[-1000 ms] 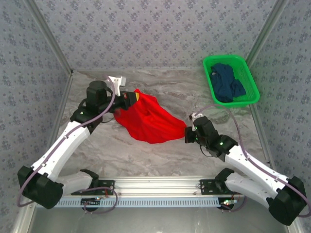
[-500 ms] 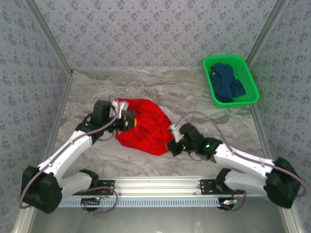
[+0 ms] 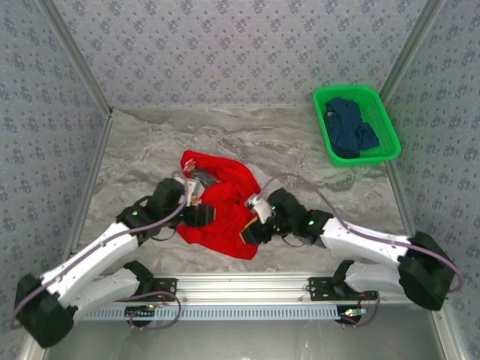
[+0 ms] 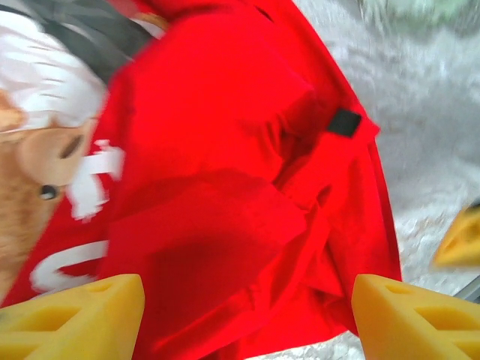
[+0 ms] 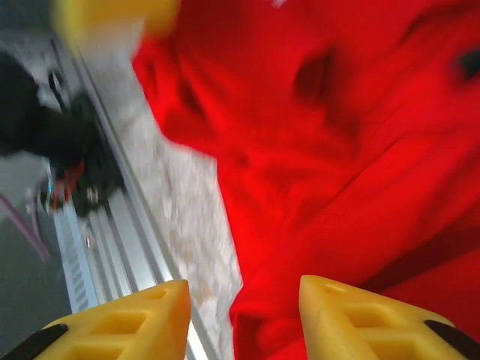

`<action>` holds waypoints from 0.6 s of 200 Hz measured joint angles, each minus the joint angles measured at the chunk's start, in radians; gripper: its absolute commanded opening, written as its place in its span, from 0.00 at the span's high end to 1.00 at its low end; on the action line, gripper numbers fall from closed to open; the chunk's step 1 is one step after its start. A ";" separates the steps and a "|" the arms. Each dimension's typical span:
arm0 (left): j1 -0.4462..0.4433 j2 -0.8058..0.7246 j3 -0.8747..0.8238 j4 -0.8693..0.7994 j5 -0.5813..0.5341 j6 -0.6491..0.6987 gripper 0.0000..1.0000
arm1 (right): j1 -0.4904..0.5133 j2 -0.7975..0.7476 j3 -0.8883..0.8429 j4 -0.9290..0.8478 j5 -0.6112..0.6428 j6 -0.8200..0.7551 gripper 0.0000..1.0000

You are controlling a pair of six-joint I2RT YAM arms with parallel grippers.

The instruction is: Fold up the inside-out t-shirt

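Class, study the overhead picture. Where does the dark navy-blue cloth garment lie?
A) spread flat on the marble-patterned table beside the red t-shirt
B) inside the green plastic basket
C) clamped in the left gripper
B: the dark navy-blue cloth garment lies bunched inside the green plastic basket at the table's far right, well apart from the bright red t-shirt.

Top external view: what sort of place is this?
Probably a robot test cell for folding laundry: patterned walls enclose a marble-look table bearing a red t-shirt and a green basket.
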 measured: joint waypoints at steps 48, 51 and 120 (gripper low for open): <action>-0.123 0.270 0.129 -0.031 -0.147 0.116 0.27 | -0.273 0.036 0.047 -0.015 0.101 0.112 0.41; -0.126 0.282 0.134 -0.034 -0.154 0.126 0.29 | -0.285 0.055 0.052 -0.019 0.105 0.126 0.41; -0.117 0.382 0.147 -0.061 -0.222 0.204 0.91 | -0.282 0.318 0.131 -0.010 0.042 0.191 0.48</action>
